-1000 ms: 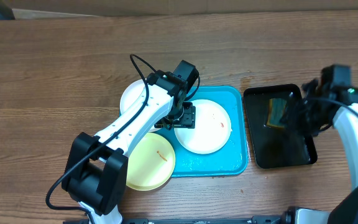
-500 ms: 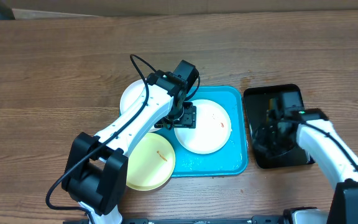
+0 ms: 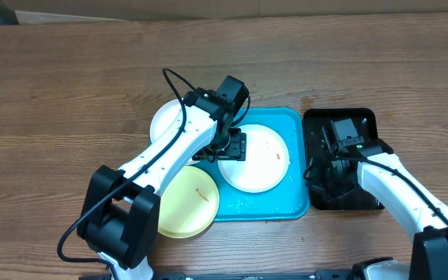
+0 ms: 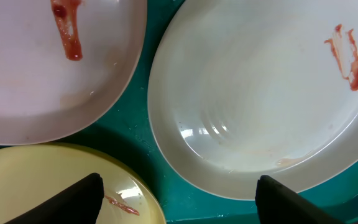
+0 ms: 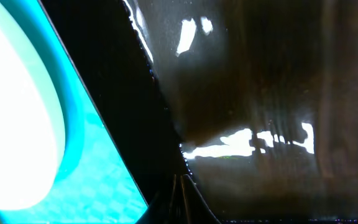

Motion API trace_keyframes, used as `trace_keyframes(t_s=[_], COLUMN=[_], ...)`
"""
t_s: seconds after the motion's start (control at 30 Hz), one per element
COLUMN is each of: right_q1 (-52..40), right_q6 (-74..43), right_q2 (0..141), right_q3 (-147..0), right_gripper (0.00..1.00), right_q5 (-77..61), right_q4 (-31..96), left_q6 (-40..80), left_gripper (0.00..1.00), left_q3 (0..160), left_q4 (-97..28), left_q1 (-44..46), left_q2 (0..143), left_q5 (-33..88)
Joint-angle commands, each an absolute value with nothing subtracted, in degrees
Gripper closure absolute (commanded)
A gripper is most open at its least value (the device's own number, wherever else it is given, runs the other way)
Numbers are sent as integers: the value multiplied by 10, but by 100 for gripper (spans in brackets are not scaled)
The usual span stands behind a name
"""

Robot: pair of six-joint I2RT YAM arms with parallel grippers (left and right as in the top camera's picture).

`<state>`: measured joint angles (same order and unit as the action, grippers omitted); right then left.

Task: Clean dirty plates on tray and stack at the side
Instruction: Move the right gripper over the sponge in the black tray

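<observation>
Left gripper point(image 3: 230, 145) spread wide, empty, centre frame over plates point(image 3: 259, 165) on tray point(image 3: 295, 201). Right gripper point(image 3: 329, 163) in black tray point(image 3: 365, 119), opening indeterminate. Wood-grain table point(image 3: 68, 78).

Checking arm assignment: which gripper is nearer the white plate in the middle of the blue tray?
Left. The left gripper hovers at the left rim of that white plate. The right gripper is off to the right, over the black tray, past the blue tray.
</observation>
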<state>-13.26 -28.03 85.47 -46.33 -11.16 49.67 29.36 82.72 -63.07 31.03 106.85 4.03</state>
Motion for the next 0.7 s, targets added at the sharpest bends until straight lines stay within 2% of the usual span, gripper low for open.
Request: trace_keyframes(t_s=[0.0, 0.17, 0.2, 0.27, 0.67], right_q1=[-133, -111, -109, -106, -106], right_q6=[-268, -235, -225, -221, -227], right_q2=[852, 852, 852, 854, 910], right_q3=[-502, -580, -584, -581, -548], right_gripper=[86, 85, 86, 96, 93], right_q5=[-124, -89, -69, -22, -27], right_q4=[496, 476, 454, 414, 323], left_q6=[283, 283, 284, 292, 300], left_gripper=[20, 20, 20, 20, 20], left_q3=[823, 823, 823, 823, 823], left_q4=[-630, -613, -611, -611, -601], left_q1=[312, 312, 312, 312, 312], left_q2=[1066, 1066, 1066, 1066, 1066], left_q5=[45, 45, 45, 45, 41])
